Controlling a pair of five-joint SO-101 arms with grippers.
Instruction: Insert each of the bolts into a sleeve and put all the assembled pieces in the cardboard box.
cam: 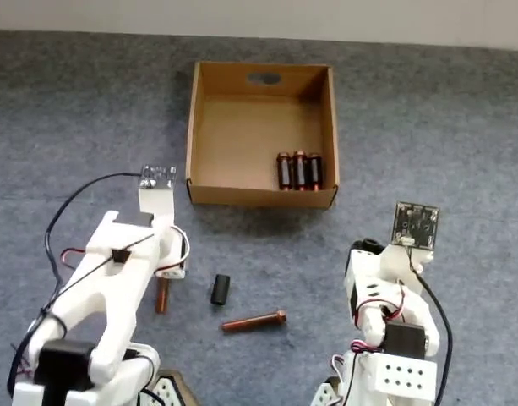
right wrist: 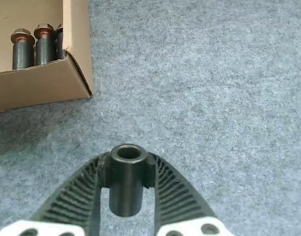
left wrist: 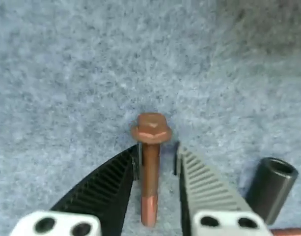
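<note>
1. Fingers of your left gripper stood apart on either side of a bolt that lay on the grey carpet. The black finger was right against the shank, and a narrow gap showed on the other side.
2. Your right gripper was closed on a black sleeve, squeezing it from both sides, with its open bore facing the wrist camera.
3. You had a loose sleeve lying on the carpet just beside your left gripper, between the two arms.
4. Near that loose sleeve, a second bolt lay flat on the carpet, on the side away from the box.
5. Your cardboard box sat beyond both arms with its top open. Three assembled pieces lay side by side inside it, against the near wall, in the corner towards your right arm.
</note>
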